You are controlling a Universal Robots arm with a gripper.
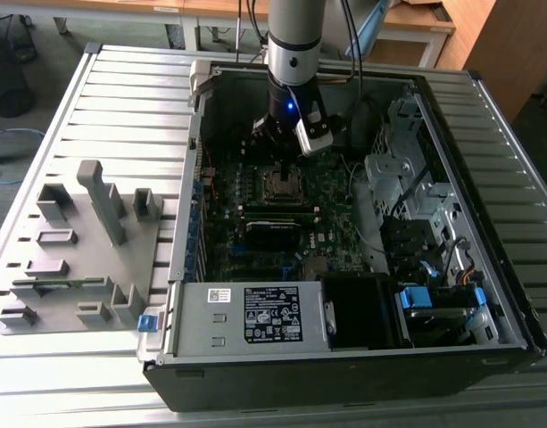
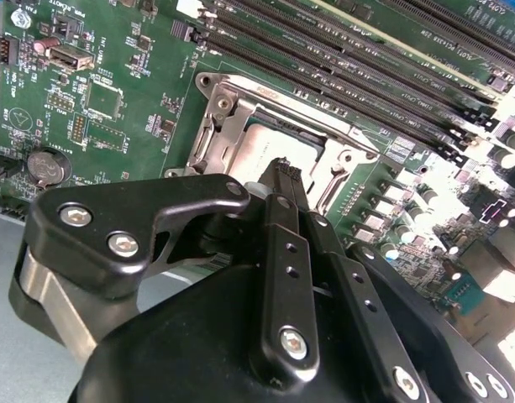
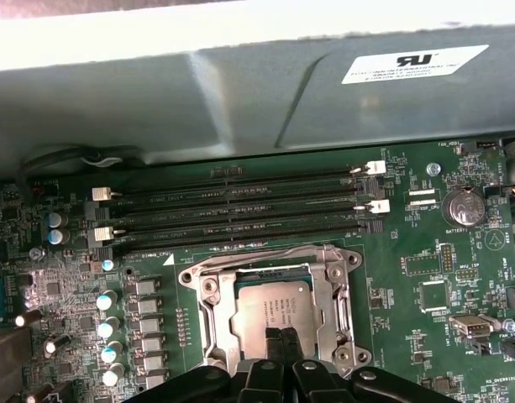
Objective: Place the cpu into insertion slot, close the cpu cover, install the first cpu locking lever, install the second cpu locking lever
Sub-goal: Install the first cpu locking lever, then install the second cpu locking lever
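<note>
- Gripper hung over the CPU socket inside an open PC case. Its fingers were pinched narrow w/ nothing between them. Tips sat at or just above the cpu; contact couldn't be told.
- The cpu lay flat in the socket on the green motherboard. The cpu cover, a silvery frame, lay down around it, its window over the chip.
- Risk: an off-centre press from the tips could probably tilt the chip & bend socket pins.
- Risk: whether the cover was locked couldn't be told; if not, it might spring up.
- Risk: RAM slots & small capacitors stood just beside the socket, so a sideways slip could strike them.
- Surface: the case lay on its side on a slatted metal table, w/ a grey fixture tray at the exterior view's left.
- Room: wooden desks stood behind; a black mesh bin & a blue cable were on the floor.
</note>
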